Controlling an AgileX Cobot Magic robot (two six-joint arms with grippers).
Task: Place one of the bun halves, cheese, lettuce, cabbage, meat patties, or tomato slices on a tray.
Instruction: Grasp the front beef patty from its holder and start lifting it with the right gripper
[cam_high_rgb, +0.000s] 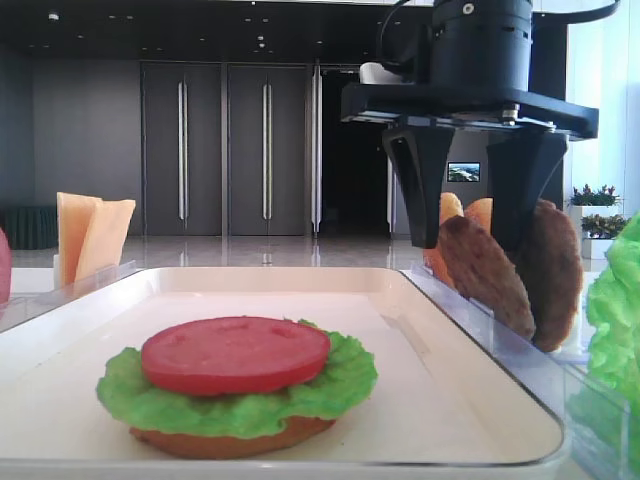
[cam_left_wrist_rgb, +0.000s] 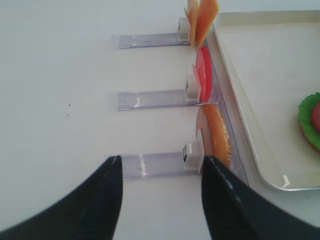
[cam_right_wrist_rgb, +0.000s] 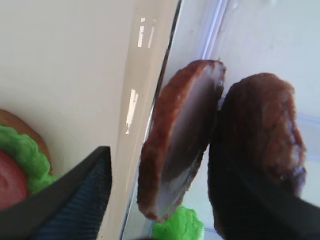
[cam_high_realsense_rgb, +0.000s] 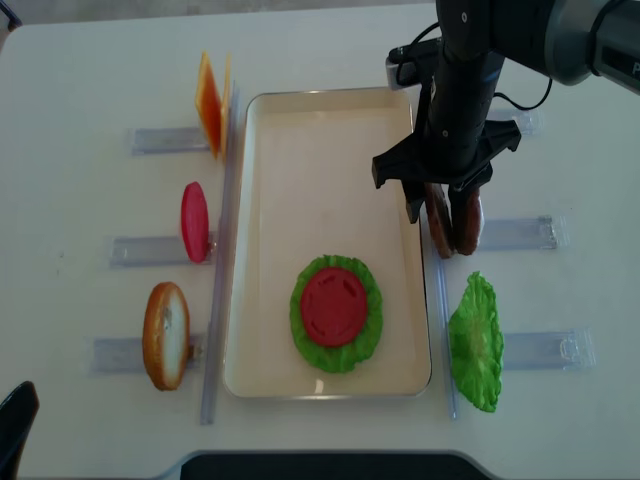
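Note:
My right gripper (cam_high_realsense_rgb: 440, 205) (cam_high_rgb: 468, 240) (cam_right_wrist_rgb: 160, 165) is open, its fingers straddling the nearer of two upright brown meat patties (cam_right_wrist_rgb: 172, 150) (cam_high_realsense_rgb: 440, 232) beside the tray's right rim; the other patty (cam_right_wrist_rgb: 265, 130) stands outside the right finger. On the cream tray (cam_high_realsense_rgb: 270, 180) lies a bun half (cam_high_rgb: 230, 440) topped with lettuce (cam_high_realsense_rgb: 300, 315) and a tomato slice (cam_high_realsense_rgb: 335, 305). My left gripper (cam_left_wrist_rgb: 161, 165) hangs open over bare table near a racked bun half (cam_left_wrist_rgb: 217, 135). Loose lettuce is in view.
Clear racks left of the tray hold cheese (cam_high_realsense_rgb: 210, 100), a tomato slice (cam_high_realsense_rgb: 194, 222) and the bun half (cam_high_realsense_rgb: 165, 335). A loose lettuce leaf (cam_high_realsense_rgb: 475, 340) stands in a rack at right, just before the patties. Orange rounded pieces (cam_high_rgb: 452, 205) show behind the patties.

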